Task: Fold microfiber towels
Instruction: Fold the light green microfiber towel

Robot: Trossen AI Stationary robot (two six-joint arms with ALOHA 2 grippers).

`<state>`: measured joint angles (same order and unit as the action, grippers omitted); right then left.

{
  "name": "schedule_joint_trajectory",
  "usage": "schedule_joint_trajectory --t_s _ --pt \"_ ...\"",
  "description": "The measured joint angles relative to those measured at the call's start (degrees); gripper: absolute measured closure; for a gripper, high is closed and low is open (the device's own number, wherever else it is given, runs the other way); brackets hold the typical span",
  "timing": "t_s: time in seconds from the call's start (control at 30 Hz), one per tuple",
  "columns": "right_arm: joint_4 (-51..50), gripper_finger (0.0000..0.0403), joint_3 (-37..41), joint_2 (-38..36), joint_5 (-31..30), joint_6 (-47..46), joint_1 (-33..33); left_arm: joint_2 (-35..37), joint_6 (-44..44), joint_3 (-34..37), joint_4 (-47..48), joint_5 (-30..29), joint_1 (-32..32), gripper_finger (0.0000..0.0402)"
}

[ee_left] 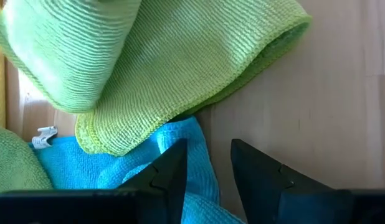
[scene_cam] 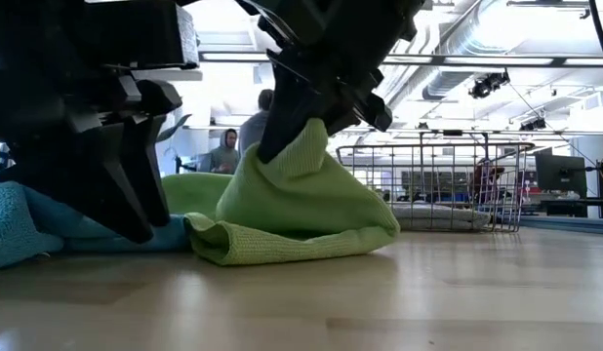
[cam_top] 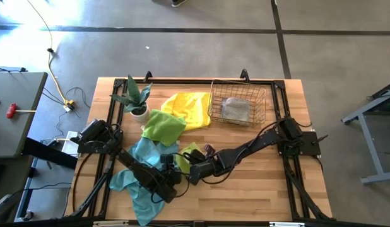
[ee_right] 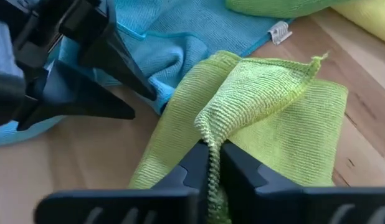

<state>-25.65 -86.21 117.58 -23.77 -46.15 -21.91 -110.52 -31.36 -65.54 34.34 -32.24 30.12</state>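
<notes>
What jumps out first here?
The right pincer, shut on a lime towel, lifts a fold into a peak at the table's front middle. Right beside it the left pincer sits open, low over a teal towel. Behind them, a yellow towel lies next to a wire basket holding a grey one.

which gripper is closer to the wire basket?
Right. The right gripper sits below-left of the wire basket, pinching a lime towel; the left gripper lies farther out, over the teal towel.
</notes>
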Motion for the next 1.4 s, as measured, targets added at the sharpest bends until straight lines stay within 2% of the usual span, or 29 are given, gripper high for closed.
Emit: schedule_joint_trajectory --t_s 0.23,0.4,0.6,0.73,0.87,1.03,1.4 --pt "2.31 0.0282 0.0 0.0 1.38 0.13 0.0 0.0 -0.01 0.0 0.03 0.01 0.01 0.0287" --pt "3.09 0.0252 0.0 -0.96 3.85 1.55 0.13 0.0 -0.11 0.0 0.01 1.32 0.01 0.0287" --pt "-1.49 0.0247 0.0 -3.47 2.41 5.57 0.15 0.0 -1.62 0.0 -0.05 2.1 0.7 0.0287" --pt "-6.4 0.0247 0.0 -2.87 1.9 4.3 0.15 0.0 -1.63 -1.44 -0.05 3.53 2.13 0.0287" --pt "-11.64 0.0247 0.07 -1.43 1.7 3.94 -0.35 0.0 0.28 -3.44 -1.14 1.45 3.5 0.0287" --pt "-12.91 0.0247 0.76 -1.08 -1.88 2.72 -0.65 0.0 2.14 -3.58 -3.71 -1.85 2.86 0.0287" --pt "-11.26 0.0247 8.98 -0.5 3.32 1.48 -0.61 0.0 -0.82 -3.58 -5.36 0.35 1.19 0.0287"
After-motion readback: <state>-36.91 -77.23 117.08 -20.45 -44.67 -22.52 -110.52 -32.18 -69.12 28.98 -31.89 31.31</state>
